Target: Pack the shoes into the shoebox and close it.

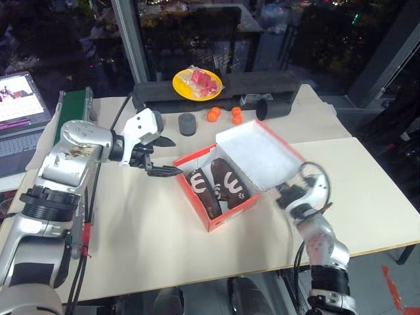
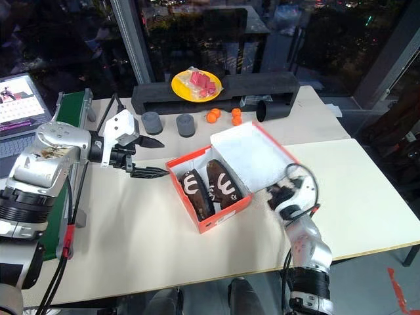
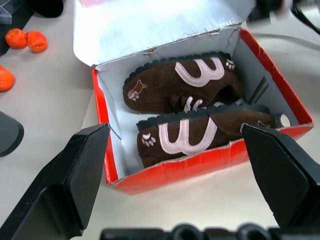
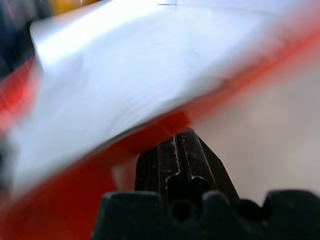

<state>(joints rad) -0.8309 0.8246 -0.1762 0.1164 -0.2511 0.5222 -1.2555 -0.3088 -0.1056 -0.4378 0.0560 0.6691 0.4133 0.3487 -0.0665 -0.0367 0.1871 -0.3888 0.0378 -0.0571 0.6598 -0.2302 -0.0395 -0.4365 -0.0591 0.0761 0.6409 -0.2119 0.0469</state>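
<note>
Looking at the table, both small dark brown soft shoes with pale curved markings already lie side by side inside the red-orange rectangular cardboard shoebox, white within, near the middle of the pale tabletop. So packing seems done; closing remains. Hinged white-lined lid stands open, leaning back and away from the box toward the right side. Left gripper, with two black fingers spread wide and holding nothing, hovers just beside the box's left end, apart from it. Right gripper, fingers pressed together and empty, sits at the lid's red outer edge, very near or touching; cannot tell which because of blur. Probably placed to push the lid over from behind. Left to do: folding the lid down onto the box until it sits flat. Beyond the box, round yellow plate, orange balls and dark cylinders take no part
</note>
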